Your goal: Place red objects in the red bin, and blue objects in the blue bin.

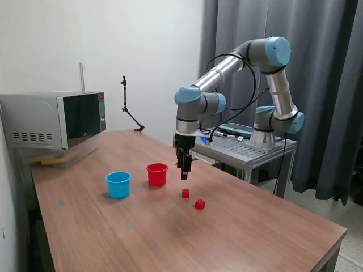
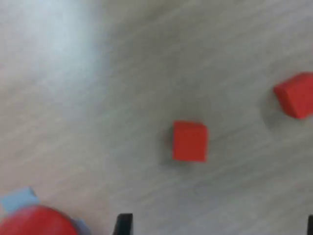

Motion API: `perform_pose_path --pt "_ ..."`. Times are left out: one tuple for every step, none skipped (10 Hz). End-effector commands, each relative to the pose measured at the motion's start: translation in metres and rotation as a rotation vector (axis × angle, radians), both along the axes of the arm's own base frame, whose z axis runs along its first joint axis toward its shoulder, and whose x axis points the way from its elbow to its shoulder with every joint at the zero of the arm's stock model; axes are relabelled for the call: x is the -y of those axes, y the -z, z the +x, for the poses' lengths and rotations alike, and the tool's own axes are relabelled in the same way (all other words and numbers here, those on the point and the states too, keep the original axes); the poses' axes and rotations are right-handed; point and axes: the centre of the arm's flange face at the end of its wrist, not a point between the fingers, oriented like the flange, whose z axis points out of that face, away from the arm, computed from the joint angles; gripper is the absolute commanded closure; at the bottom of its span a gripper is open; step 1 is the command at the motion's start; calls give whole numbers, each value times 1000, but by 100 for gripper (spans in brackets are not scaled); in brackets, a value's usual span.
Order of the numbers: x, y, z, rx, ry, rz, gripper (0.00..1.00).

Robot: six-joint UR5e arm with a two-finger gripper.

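Observation:
Two small red cubes lie on the wooden table; the nearer one (image 1: 185, 194) (image 2: 190, 141) is just below and ahead of my gripper (image 1: 184, 173) (image 2: 216, 229), and the other (image 1: 199, 204) (image 2: 295, 94) lies a little further off. The gripper hangs above the table, open, with nothing between its fingertips (image 2: 123, 225). The red bin (image 1: 157, 174) (image 2: 34, 223) stands upright just to the exterior view's left of the gripper. Further left stands the blue bin (image 1: 118, 185). The blue objects are in view.
A microwave (image 1: 57, 122) sits at the table's back corner on the exterior view's left. A metal cart (image 1: 249, 148) holding the arm's base stands behind the table. A thin black stand (image 1: 127, 107) rises at the far edge.

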Motion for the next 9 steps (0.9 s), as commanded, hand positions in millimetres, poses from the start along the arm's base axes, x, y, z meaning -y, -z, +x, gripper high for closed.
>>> perform_pose_path --pt "-9 5 19 23 39 -5 0" --pt "-9 8 22 31 42 -10 0" --pt "-6 1 25 20 41 -29 0" --pt "-3 -6 26 9 28 -42 0" --pt "4 -18 27 -14 -51 -86 0" --pt "13 -19 35 -12 -166 -133 0" --pt "17 -14 45 9 -238 -156 0" --pt "18 -9 54 31 -313 -163 0" --pt "20 -5 57 36 -416 -178 0"
